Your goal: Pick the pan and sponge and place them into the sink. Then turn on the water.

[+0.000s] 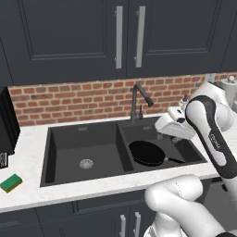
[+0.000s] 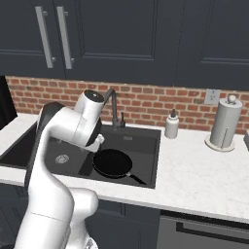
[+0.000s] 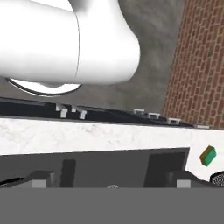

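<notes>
- Black and round, the pan (image 1: 147, 152) lies flat in the right basin of the sink (image 1: 83, 132), its thin handle pointing toward the basin's front right corner; its rim sits close to the divider between the basins and near the front wall
- In the right base view the pan (image 2: 113, 163) takes up the front half of that basin, with bare floor behind it up to the faucet (image 2: 114, 108)
- The left basin is open, with only its round silver drain (image 1: 86, 163) on the floor
- The sponge (image 1: 11, 183), green over yellow, lies on the white counter (image 1: 28, 157) well to the left of the sink, near the counter's front edge and apart from the sink rim; the hand view shows the sponge (image 3: 208, 155) on the counter beyond the sink's corner
- The gripper (image 3: 109, 179) hangs over the sink with its jaws spread wide, pinching nothing; its dark fingertips (image 3: 39, 178) stand far apart at the bottom of the hand view
- On the counter to the right stand a soap bottle (image 2: 171, 124) just behind the sink's right corner and a paper towel roll (image 2: 224, 124) farther right, with bare marble in front of both
- Brick wall (image 1: 74, 102) backs the counter, with dark cabinets (image 1: 69, 32) above
</notes>
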Tool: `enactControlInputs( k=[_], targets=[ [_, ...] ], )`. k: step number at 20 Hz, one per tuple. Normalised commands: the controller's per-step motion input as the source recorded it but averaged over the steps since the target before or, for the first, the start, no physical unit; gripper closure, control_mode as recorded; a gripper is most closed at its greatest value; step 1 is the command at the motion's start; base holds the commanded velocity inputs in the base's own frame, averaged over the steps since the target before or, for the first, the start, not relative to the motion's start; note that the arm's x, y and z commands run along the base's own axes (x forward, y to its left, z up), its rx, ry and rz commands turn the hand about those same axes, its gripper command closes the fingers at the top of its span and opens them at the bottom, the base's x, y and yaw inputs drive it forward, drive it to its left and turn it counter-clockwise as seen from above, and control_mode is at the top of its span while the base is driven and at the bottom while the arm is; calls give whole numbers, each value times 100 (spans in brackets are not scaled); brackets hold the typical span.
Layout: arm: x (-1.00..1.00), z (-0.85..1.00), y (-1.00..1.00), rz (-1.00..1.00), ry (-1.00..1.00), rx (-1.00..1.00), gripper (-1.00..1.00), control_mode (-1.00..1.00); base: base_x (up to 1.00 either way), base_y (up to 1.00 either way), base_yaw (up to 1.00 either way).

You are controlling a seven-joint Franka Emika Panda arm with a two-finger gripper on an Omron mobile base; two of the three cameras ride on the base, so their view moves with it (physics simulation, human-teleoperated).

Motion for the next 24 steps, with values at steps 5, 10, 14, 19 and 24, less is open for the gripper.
enactControlInputs(
  k=[5, 10, 14, 19, 24],
  targets=[
    [-8, 0, 72, 27, -16, -4, -100, -100, 0, 0, 0],
    [-12, 0, 76, 15, -24, -5, -100, -100, 0, 0, 0],
    [-16, 0, 74, 7, -20, -3, -100, -100, 0, 0, 0],
    [-11, 0, 76, 6, -11, 0, -100, -100, 0, 0, 0],
    [-2, 0, 79, 7, -1, 0, -100, -100, 0, 0, 0]
  ],
)
